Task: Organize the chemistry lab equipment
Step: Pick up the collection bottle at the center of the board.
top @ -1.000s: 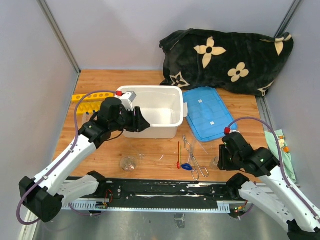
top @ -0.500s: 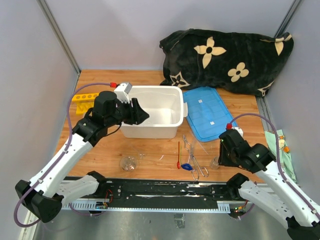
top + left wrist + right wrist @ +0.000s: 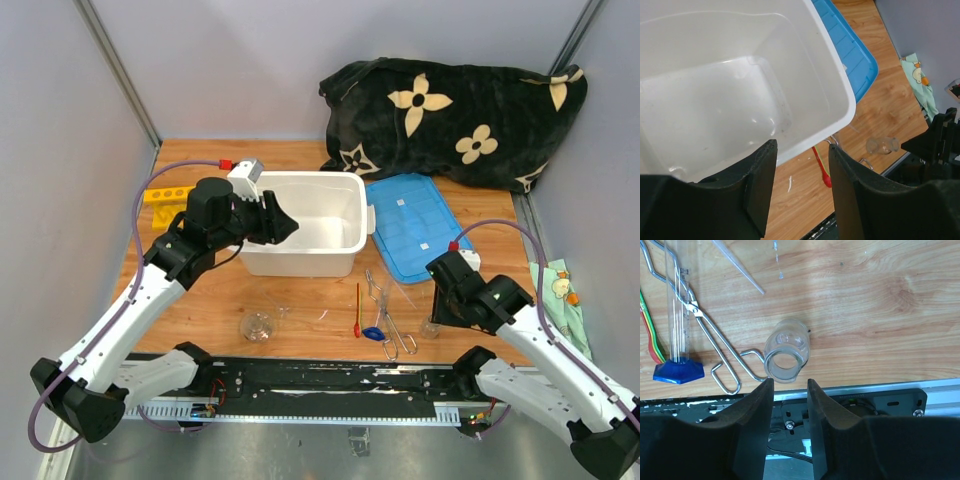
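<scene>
A small clear beaker (image 3: 786, 351) stands near the table's front edge, just beyond my right gripper (image 3: 790, 385), which is open and empty; it also shows in the top view (image 3: 432, 325). Beside it lie metal tongs (image 3: 715, 345), a glass cylinder on a blue base (image 3: 679, 371), a clear pipette (image 3: 737, 265) and the red-handled spatula (image 3: 358, 310). A clear flask (image 3: 258, 325) lies at front left. The yellow rack (image 3: 165, 193) sits at far left. My left gripper (image 3: 800, 150) is open and empty over the white tub's near rim (image 3: 840, 87). No blue-capped tubes are in view.
The white tub (image 3: 345, 195) stands mid-table with its blue lid (image 3: 415, 228) flat to its right. The black flowered cloth (image 3: 455, 118) is heaped at the back right. A green patterned cloth (image 3: 555, 290) lies at the right edge. A black rail (image 3: 330, 375) runs along the front.
My left gripper has risen from the tub's front wall to over its near rim. My right gripper has shifted a little left and forward, closer to the small beaker.
</scene>
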You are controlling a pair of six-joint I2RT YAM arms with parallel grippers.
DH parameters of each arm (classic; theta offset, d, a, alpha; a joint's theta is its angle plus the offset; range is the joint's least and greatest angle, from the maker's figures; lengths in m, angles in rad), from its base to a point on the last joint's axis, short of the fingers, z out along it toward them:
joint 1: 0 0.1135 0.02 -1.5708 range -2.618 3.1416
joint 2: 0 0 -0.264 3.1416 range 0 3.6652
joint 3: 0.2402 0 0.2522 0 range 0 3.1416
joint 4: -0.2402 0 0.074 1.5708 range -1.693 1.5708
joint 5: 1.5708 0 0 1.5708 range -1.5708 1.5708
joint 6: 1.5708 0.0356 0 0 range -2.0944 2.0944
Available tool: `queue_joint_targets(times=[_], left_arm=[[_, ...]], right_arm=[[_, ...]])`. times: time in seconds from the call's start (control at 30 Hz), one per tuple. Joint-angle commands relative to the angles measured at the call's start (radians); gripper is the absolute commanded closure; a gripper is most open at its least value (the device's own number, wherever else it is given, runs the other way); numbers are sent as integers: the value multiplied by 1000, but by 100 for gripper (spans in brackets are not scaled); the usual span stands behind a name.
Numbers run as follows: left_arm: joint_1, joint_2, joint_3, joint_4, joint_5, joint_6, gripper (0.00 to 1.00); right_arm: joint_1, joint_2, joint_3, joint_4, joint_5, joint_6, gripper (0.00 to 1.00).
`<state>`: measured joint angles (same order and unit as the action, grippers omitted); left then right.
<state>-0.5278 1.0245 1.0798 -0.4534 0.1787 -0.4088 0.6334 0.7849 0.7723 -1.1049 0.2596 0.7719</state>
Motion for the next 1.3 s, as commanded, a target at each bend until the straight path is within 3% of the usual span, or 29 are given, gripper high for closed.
queue_joint_targets(times=[0.0,0.47,1.13,1.27], left_arm=[[-6,-5,24,16,-4,6,50],[-6,-46,48,-11,-11,21,49],[-6,-20,57,-17,-2,33,49],[-6,-19,65,-24,-5,34,49]], right_arm=[[-12,15,-4,24,38,41,66],[-54,42,-30,17,73,66,65],[-86,57,-127,121,-8,53,66],[-88,82,-139,146,-16,48,72]])
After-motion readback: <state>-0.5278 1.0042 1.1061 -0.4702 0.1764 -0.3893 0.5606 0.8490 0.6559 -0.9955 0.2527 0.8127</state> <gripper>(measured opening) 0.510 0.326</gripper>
